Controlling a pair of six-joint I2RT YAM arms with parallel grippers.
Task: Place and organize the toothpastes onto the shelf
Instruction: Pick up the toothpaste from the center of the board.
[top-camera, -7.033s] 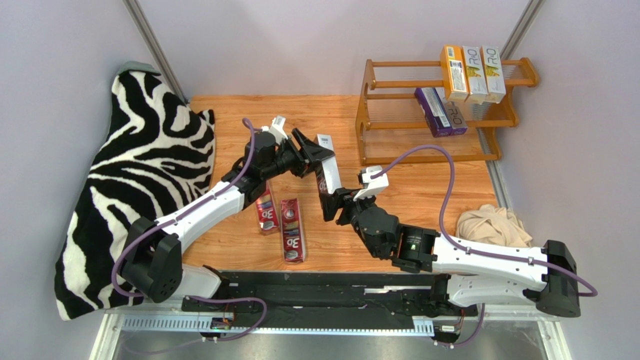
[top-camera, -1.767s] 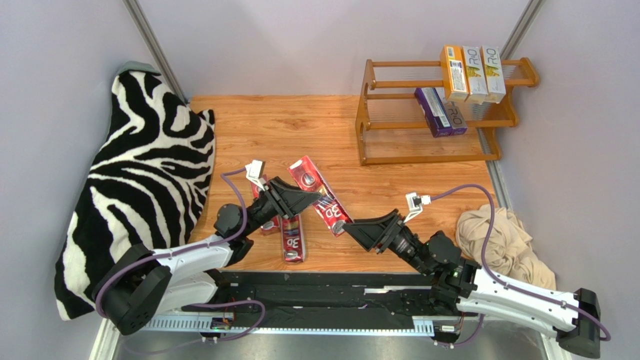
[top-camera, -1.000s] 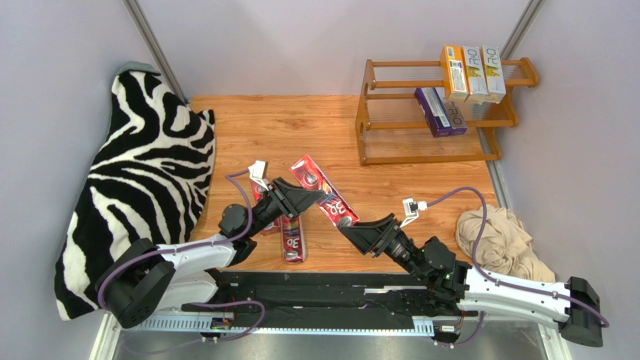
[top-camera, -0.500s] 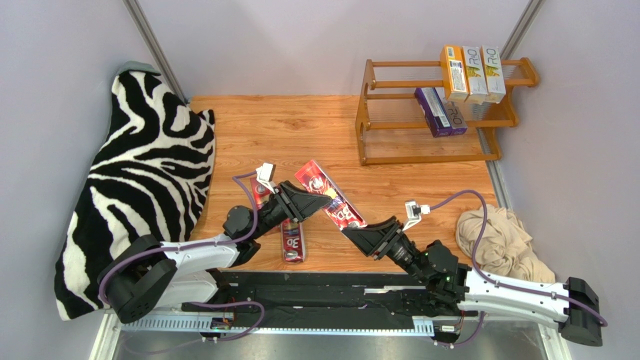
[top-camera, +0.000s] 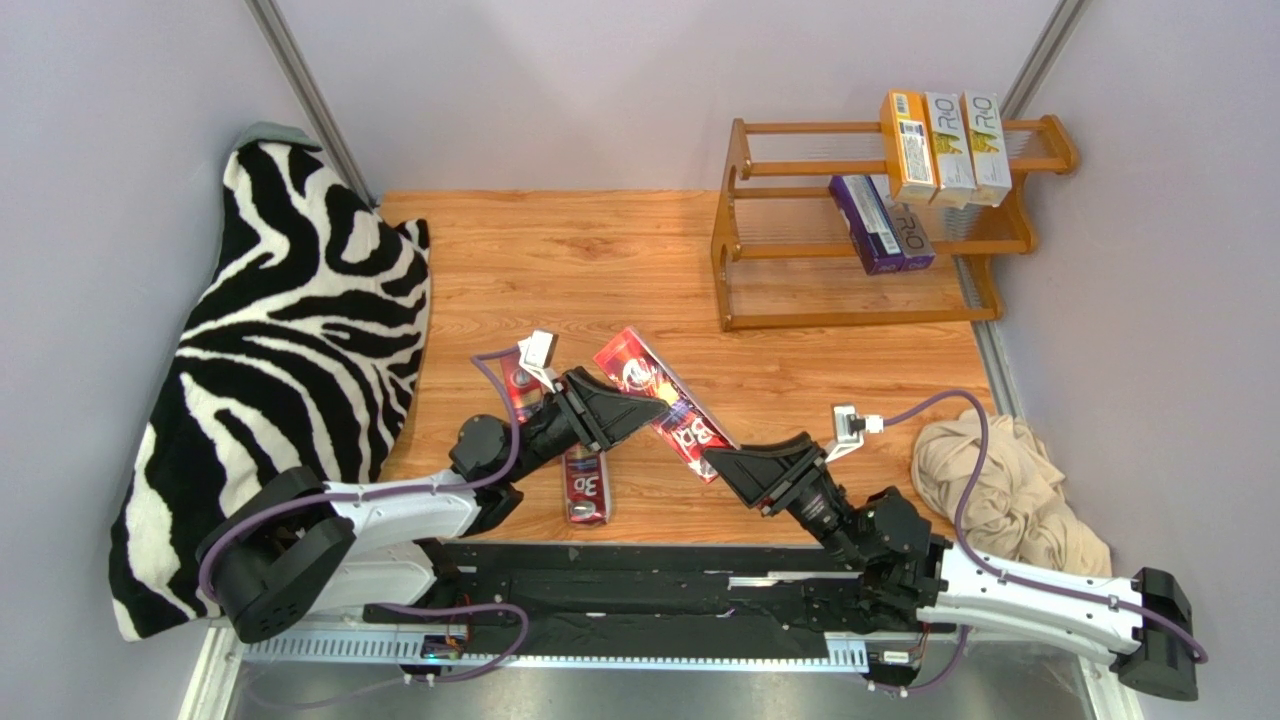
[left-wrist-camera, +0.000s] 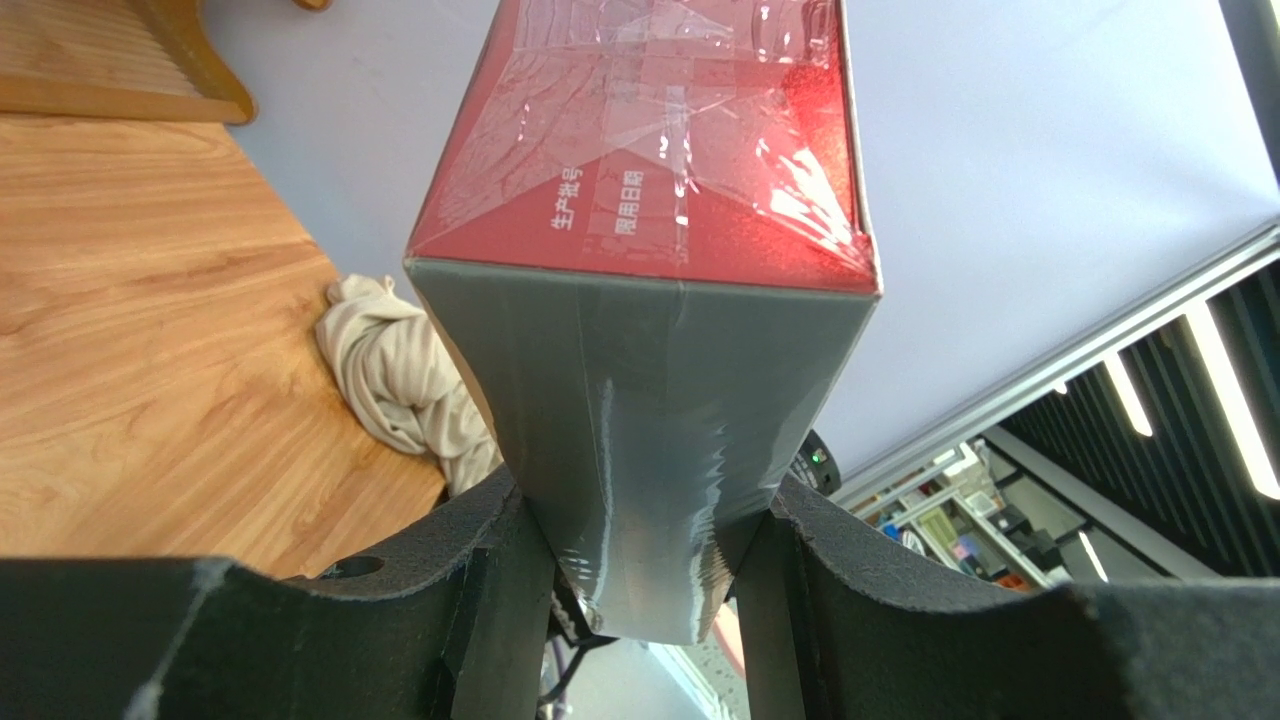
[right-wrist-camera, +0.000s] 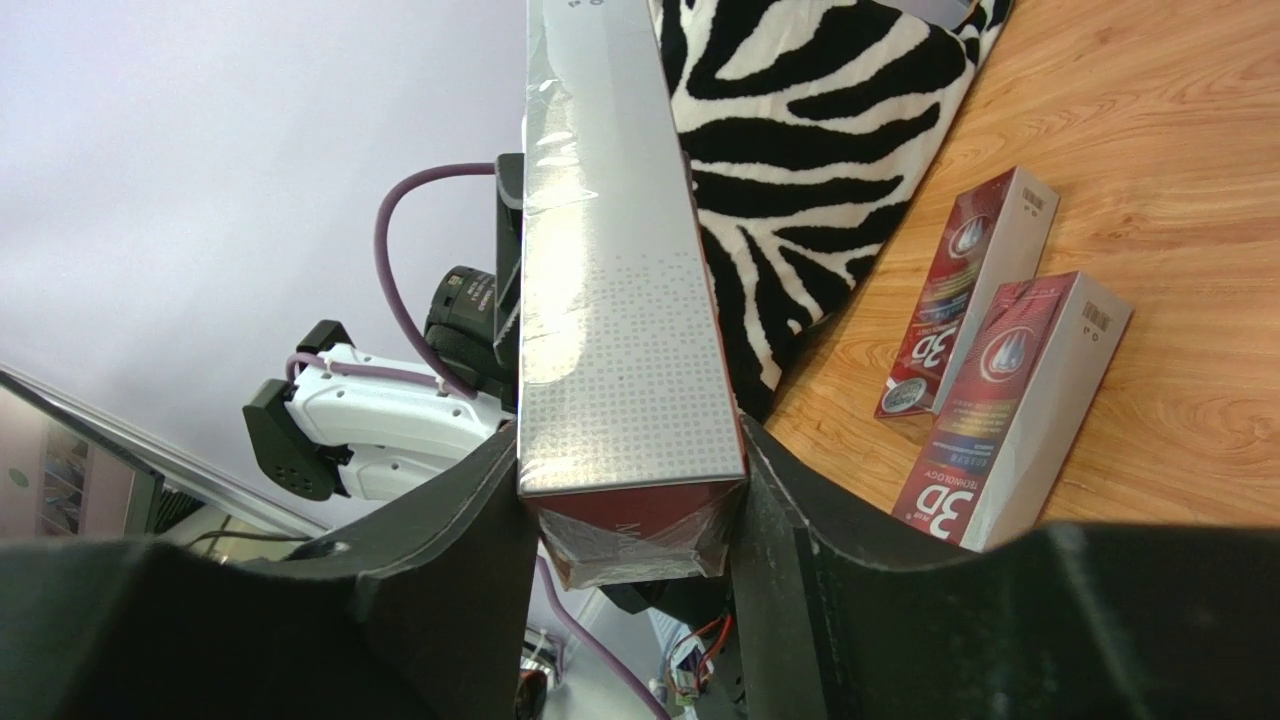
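A red toothpaste carton (top-camera: 655, 387) is held off the table by both grippers. My left gripper (top-camera: 643, 407) is shut on its middle; in the left wrist view its grey side (left-wrist-camera: 646, 405) is pinched between my fingers (left-wrist-camera: 639, 533). My right gripper (top-camera: 720, 459) is shut on its near end, as the right wrist view (right-wrist-camera: 631, 518) shows. Two more red cartons (top-camera: 586, 488) (top-camera: 523, 390) lie flat on the table, also in the right wrist view (right-wrist-camera: 1014, 413) (right-wrist-camera: 969, 285). The wooden shelf (top-camera: 751, 225) holds three upright orange-yellow and white cartons (top-camera: 947, 146) on top and two purple ones (top-camera: 879, 222) on the middle tier.
A zebra-print cloth (top-camera: 286, 345) covers the table's left side and shows in the right wrist view (right-wrist-camera: 812, 120). A beige cloth (top-camera: 999, 473) lies crumpled at the right edge, also in the left wrist view (left-wrist-camera: 398, 375). Grey walls close in the table.
The red carton and both grippers have shifted toward the near edge. My right gripper has closed onto the carton's near end.
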